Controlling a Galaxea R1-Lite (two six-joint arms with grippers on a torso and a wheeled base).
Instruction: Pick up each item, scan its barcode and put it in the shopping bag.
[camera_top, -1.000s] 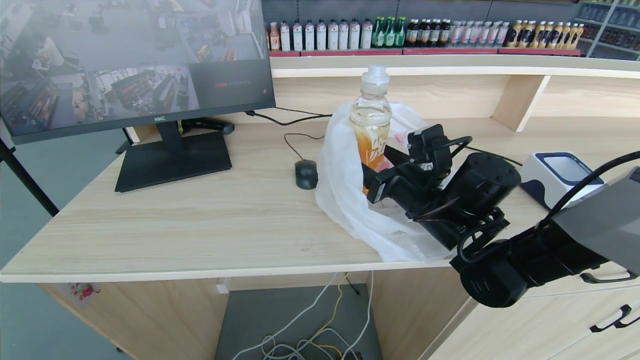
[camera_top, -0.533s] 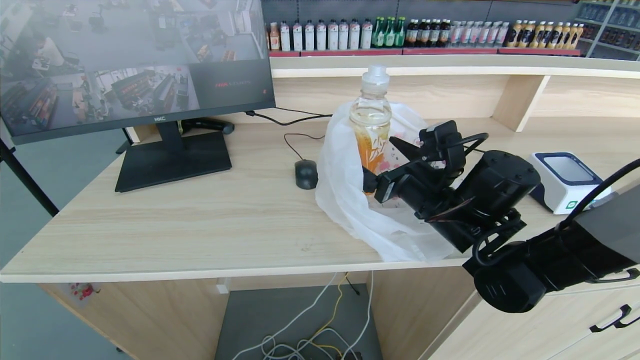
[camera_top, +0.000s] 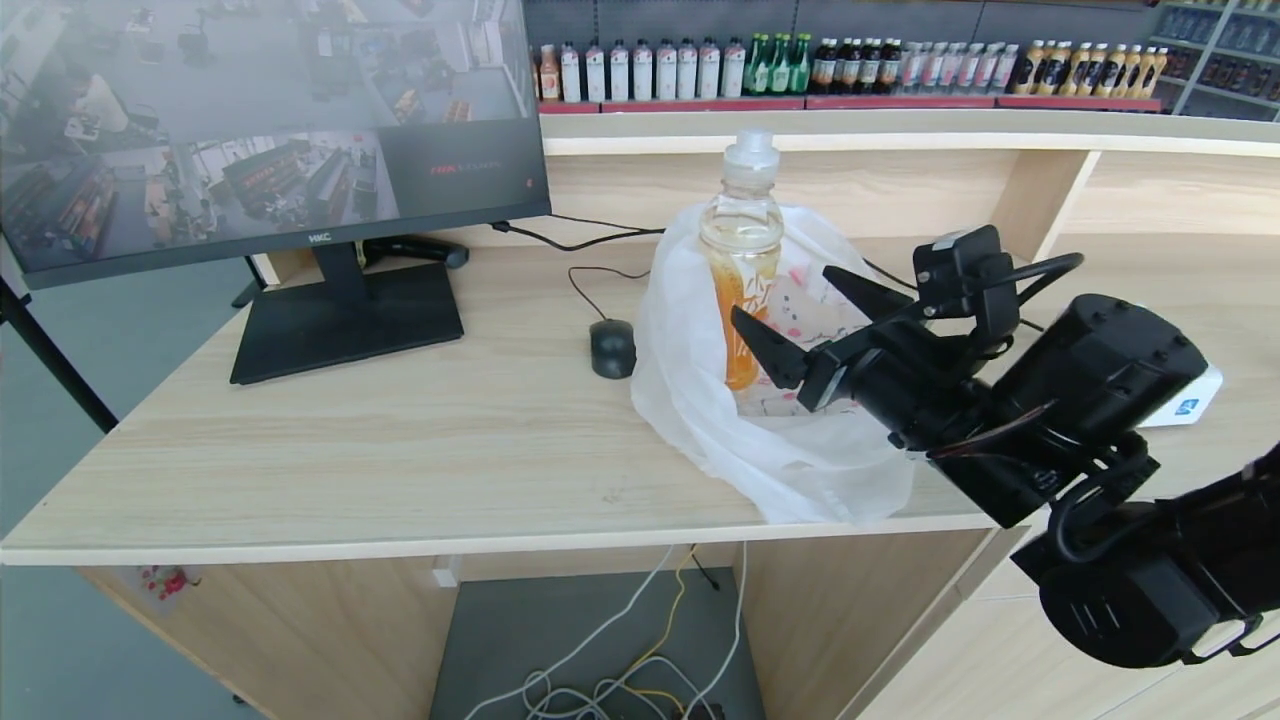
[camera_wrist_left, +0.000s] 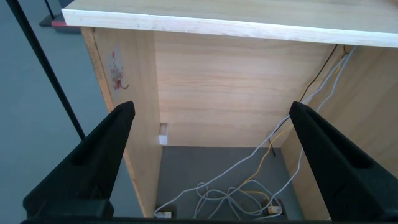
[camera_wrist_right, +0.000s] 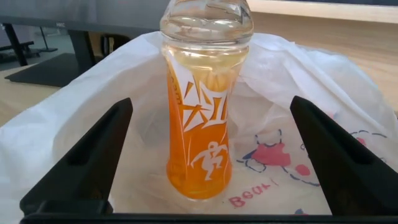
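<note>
Bottle (camera_top: 742, 270) upright in shopping bag (camera_top: 690, 400) | right gripper (camera_top: 782, 291) spread — empty, near bottle | left gripper (camera_wrist_left: 211, 109) spread

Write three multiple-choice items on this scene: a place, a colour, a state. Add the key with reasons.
1. Where does the bottle stand? A) in the shopping bag B) on the floor C) lifted in the air
2. What colour is the mouse? A) white B) black C) red
3. The right pincer is: A) shut on the bottle B) open and empty C) shut on the bag

1 A: the bag rises around its base. 2 B: it shows black. 3 B: its jaws stand apart, clear of the bottle.
</note>
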